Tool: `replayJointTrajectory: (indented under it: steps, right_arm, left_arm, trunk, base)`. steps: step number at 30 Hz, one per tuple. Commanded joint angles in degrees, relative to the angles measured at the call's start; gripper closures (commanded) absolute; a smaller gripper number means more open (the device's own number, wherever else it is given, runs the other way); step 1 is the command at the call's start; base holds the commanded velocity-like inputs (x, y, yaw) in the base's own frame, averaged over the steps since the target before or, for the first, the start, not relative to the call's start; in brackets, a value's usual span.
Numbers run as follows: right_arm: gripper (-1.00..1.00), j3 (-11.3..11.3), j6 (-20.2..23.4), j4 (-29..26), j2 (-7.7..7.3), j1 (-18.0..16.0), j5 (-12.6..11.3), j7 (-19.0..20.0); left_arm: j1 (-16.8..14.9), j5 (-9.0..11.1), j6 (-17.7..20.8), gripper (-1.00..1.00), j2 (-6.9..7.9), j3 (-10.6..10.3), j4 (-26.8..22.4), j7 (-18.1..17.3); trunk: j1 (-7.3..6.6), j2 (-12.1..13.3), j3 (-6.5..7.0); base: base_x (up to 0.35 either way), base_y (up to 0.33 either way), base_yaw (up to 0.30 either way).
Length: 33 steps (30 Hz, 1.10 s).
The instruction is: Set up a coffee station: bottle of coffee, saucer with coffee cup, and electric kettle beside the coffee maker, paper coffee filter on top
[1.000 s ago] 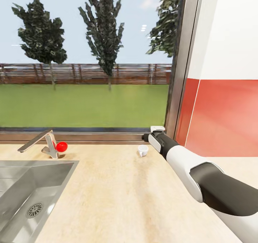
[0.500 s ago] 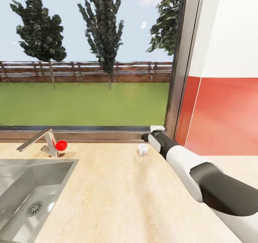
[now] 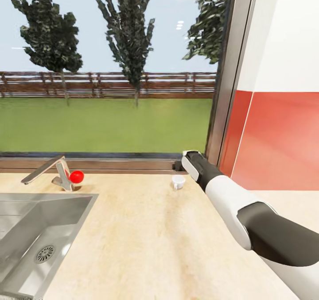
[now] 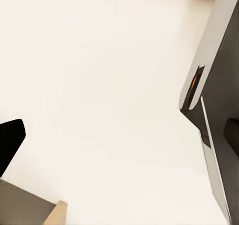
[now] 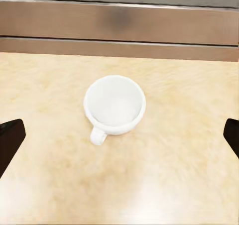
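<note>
- The coffee cup [image 3: 177, 181] is seen standing upright on the bench [image 3: 146, 242], close to the window sill [image 3: 110, 163] and apart from the sink; its handle is turned toward the camera side in the right wrist view [image 5: 115, 105]
- The cup's inside is seen white and bare, with nothing held in it
- The sink [image 3: 26, 238] is set into the bench at the left; its basin is seen with only a drain [image 3: 45, 253] at the bottom, and its near and left parts are cut off by the frame edge
- A tap [image 3: 48, 172] with a red knob [image 3: 76, 176] is found behind the sink
- The right arm [image 3: 248, 220] is stretched over the bench, its end just beside the cup; the right tool [image 5: 119, 135] is spread wide, with only the dark fingertips [image 5: 10, 140] caught at the picture's edges, the cup between and beyond them, untouched
- For the left tool, both dark tips are caught at the picture's edges, so it is spread wide
</note>
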Motion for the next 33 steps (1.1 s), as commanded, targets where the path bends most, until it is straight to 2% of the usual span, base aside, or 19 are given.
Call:
replayJointTrajectory:
  steps: [1,3,4,8,22,28,31,33]
  right_arm:
    - [-1.0,0.2,0.9,-0.9,-0.11,-0.1,-0.6,-0.8]
    - [-1.0,-1.2,1.7,-1.9,-0.18,-0.1,-0.6,-2.9]
    - [-1.0,-3.0,2.0,-2.2,-0.2,-0.1,-0.6,-5.2]
    - [-1.0,-5.4,2.1,-2.4,-0.21,-0.1,-0.5,-7.1]
    - [-1.0,-5.9,2.1,-2.1,-0.51,-0.1,-0.5,-7.8]
    - [-1.0,-5.7,2.1,-2.5,-1.08,-0.1,-0.2,-7.8]
    - [-1.0,-5.8,2.2,-3.4,-1.49,-0.1,-0.1,-10.4]
    - [-1.0,-5.8,2.2,-3.5,-1.81,-0.3,-0.1,-13.7]
  left_arm:
    - [0.0,0.2,-0.3,-1.0,0.0,0.1,0.1,0.0]
    - [0.0,0.2,-0.3,-1.0,-0.01,0.1,0.1,0.0]
    - [0.0,0.2,-0.3,-1.0,-0.01,0.1,0.2,0.0]
    - [0.1,0.2,-0.3,-1.0,-0.08,0.1,0.2,0.0]
    - [0.1,0.2,-0.3,-1.0,-0.04,0.1,0.1,0.1]
    - [0.3,0.2,-0.3,-1.0,-0.1,0.1,0.2,0.1]
    - [0.3,0.2,-0.3,-1.0,-0.15,0.1,0.2,0.1]
    - [0.4,0.2,-0.3,-1.0,-0.19,0.1,0.2,0.1]
  trunk:
    - [0.02,-0.1,-0.18]
    - [0.02,-0.1,-0.36]
    - [0.02,-0.1,-0.45]
    - [0.02,-0.1,-0.81]
    - [0.02,-0.1,-2.09]
    - [0.02,-0.1,-2.18]
    - [0.02,-0.1,-2.18]
    - [0.02,-0.1,-2.18]
  base:
    - [0.0,0.0,0.093]
    - [0.0,0.0,0.094]
    - [0.0,0.0,0.095]
    - [0.0,0.0,0.095]
    - [0.0,0.0,0.016]
    - [0.0,0.0,0.0]
    - [0.0,0.0,0.0]
    - [0.0,0.0,0.0]
